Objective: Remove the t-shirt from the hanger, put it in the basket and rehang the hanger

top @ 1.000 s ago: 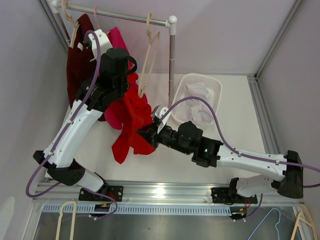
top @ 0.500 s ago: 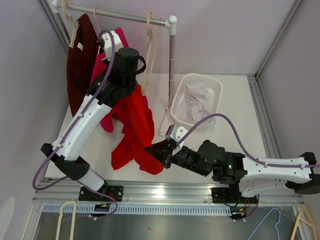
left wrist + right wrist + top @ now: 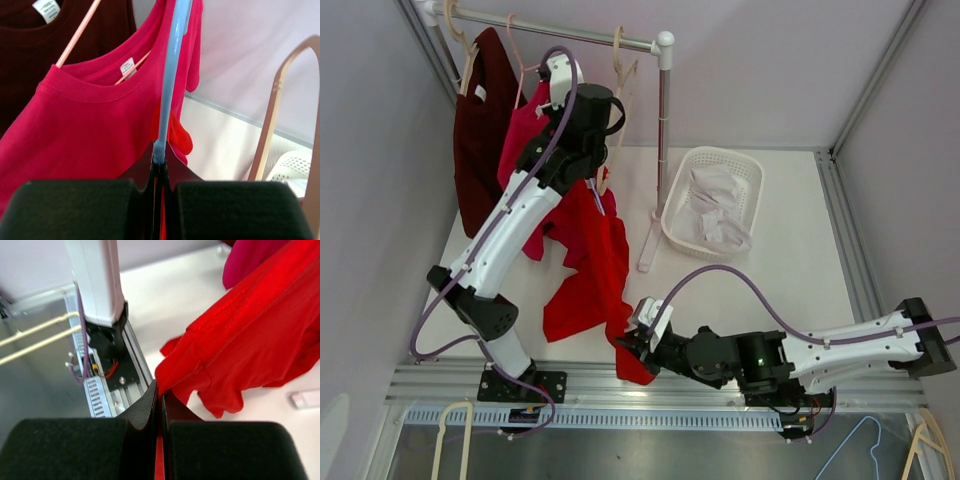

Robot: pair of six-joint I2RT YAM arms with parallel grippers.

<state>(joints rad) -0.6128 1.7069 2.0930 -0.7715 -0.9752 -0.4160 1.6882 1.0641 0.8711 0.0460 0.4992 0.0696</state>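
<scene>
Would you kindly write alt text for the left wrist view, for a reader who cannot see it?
The left gripper is shut on a light-blue plastic hanger with bright red t-shirt fabric behind it. Beyond hang a magenta t-shirt and a dark maroon t-shirt; a tan hanger stands at right.

My left arm has white shells over its long links, and bulky black housings at every joint back from the left gripper. The right arm matches it, white links and black joint blocks. A purple cable loops back from the right gripper; the left arm carries one too. On my wrist feeds both grippers are matte black, blocky, tapering to thin tips.
</scene>
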